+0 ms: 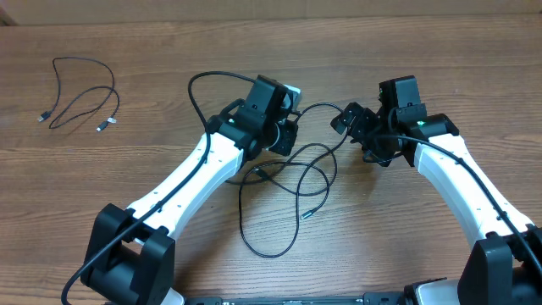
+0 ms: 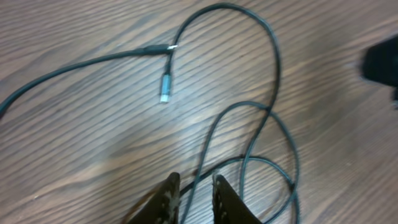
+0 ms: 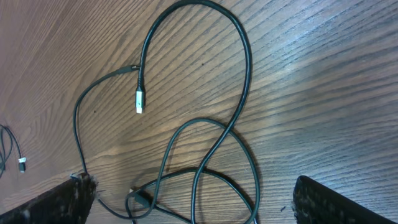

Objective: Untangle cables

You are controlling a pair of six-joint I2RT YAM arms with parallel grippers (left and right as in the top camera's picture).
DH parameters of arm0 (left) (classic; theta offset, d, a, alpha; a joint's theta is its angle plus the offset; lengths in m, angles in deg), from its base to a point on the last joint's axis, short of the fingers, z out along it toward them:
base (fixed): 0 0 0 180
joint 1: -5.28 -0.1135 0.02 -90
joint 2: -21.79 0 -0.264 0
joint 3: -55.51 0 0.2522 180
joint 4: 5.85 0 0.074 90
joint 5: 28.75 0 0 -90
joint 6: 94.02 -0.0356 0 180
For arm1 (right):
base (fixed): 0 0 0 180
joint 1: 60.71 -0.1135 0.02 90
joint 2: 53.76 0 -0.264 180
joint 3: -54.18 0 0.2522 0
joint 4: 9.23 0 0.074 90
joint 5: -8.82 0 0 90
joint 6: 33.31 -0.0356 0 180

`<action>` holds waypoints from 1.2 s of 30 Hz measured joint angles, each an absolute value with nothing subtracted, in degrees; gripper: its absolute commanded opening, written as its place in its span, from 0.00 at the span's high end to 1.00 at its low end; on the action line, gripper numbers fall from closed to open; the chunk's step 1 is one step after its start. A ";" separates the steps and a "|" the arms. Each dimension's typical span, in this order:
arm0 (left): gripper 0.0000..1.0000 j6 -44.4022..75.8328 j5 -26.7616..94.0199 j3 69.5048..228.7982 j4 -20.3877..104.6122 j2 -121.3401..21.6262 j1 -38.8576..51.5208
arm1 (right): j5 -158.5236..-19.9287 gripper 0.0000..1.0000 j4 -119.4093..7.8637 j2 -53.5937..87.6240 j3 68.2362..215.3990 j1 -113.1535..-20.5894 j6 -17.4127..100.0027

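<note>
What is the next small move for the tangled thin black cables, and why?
Probably lower the left gripper onto one strand and close: its jaws hang slightly open above the tangled thin black cables, whose loops cross, while the right gripper hovers wide open.

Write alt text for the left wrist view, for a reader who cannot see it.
Thin black cables loop across a wood-grain table, one ending in a silvery plug lying flat. At the bottom edge, the left gripper has its fingers narrowly apart, with a cable strand running well below them.
</note>
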State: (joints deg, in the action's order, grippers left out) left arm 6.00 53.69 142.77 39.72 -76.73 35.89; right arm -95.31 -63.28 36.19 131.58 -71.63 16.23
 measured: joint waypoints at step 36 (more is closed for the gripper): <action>0.68 6.20 55.51 142.79 45.40 -89.28 34.39 | -95.31 0.00 -63.30 36.19 131.58 -71.63 16.20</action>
State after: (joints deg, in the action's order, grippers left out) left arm 6.20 55.51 142.79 45.40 -89.28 34.39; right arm -95.31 -63.30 36.19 131.58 -71.63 16.20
